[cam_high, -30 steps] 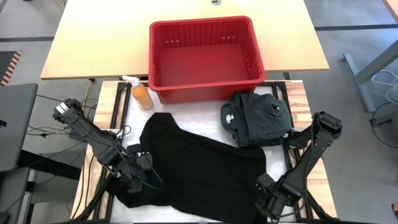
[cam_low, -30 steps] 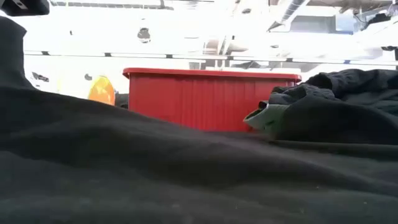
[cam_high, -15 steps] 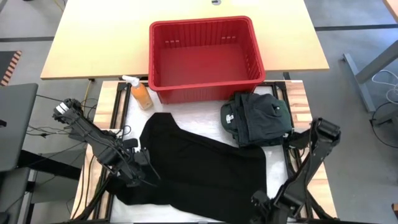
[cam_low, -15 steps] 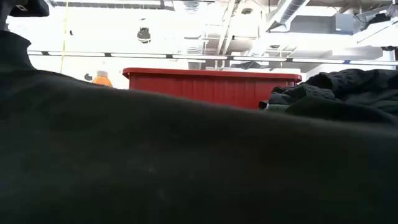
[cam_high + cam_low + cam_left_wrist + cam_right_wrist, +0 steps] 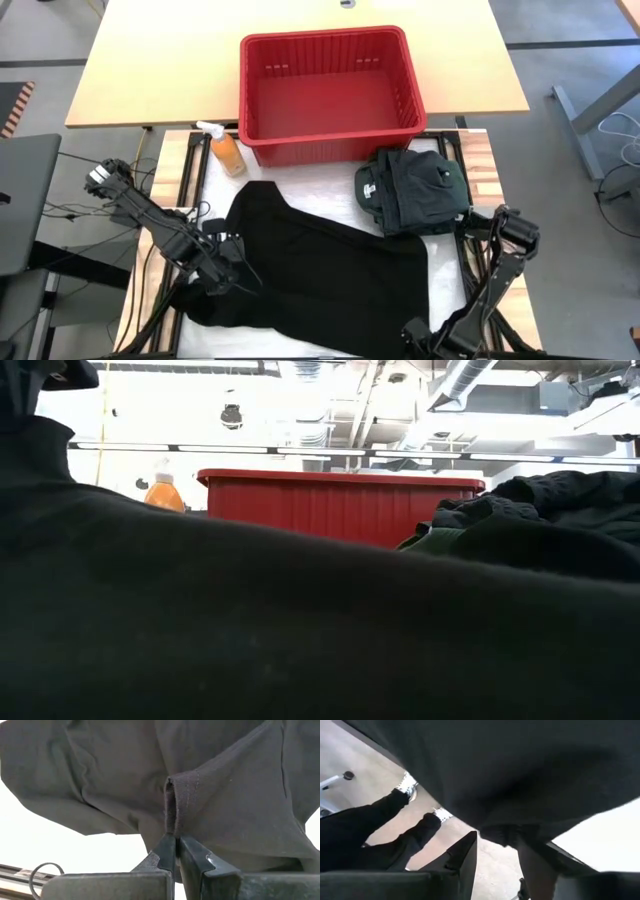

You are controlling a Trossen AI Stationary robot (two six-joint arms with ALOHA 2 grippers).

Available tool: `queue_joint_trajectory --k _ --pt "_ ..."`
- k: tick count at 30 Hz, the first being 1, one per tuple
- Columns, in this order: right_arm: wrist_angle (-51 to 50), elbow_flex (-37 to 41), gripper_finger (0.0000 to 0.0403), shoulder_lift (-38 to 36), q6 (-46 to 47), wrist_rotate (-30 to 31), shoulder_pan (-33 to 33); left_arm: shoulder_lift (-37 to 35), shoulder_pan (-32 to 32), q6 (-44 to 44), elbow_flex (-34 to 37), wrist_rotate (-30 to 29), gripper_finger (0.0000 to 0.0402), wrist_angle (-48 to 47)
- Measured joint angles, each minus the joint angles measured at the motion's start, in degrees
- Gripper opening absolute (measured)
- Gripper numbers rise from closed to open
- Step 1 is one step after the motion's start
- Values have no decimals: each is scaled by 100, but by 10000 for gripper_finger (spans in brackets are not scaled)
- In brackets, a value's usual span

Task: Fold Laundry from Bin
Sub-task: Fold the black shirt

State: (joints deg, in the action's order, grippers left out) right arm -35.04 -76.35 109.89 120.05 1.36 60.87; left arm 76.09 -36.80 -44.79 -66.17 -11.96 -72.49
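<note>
Left hand (image 5: pixel 173 851): I see it clenched on a folded hem of the black garment (image 5: pixel 330 275), at that garment's left edge.
Right hand (image 5: pixel 496 851): at the near right corner of the tabletop (image 5: pixel 448 290), fingers (image 5: pixel 465 857) apart with the black garment's edge hanging between them; I cannot tell whether they grip it.
Black garment: spread flat over the white tabletop in front of the bin.
Bin (image 5: pixel 330 92): red, at the far side, nothing showing inside.
Green and dark pile (image 5: pixel 412 190): bunched just in front of the bin's right corner.
Spray bottle (image 5: pixel 226 150): orange, beside the bin's left corner.
</note>
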Motion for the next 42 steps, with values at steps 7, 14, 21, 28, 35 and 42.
queue_joint_trajectory --k 7,14,21,28,35,42 --pt "-136 -64 150 20 -31 10 -68 0 34 83 2 86 0 0" --pt "47 -62 83 205 -201 -155 -90 0 31 78 2 85 0 1" --pt "-972 -173 13 92 -197 -305 -67 -2 31 98 2 86 0 13" --pt "-932 -398 18 63 -153 -506 166 -2 29 121 2 95 0 15" --pt "-413 -405 89 98 -290 -96 31 -2 29 135 2 -76 0 102" --pt "-527 -405 163 184 -457 -102 -125 -2 29 201 2 -86 0 210"
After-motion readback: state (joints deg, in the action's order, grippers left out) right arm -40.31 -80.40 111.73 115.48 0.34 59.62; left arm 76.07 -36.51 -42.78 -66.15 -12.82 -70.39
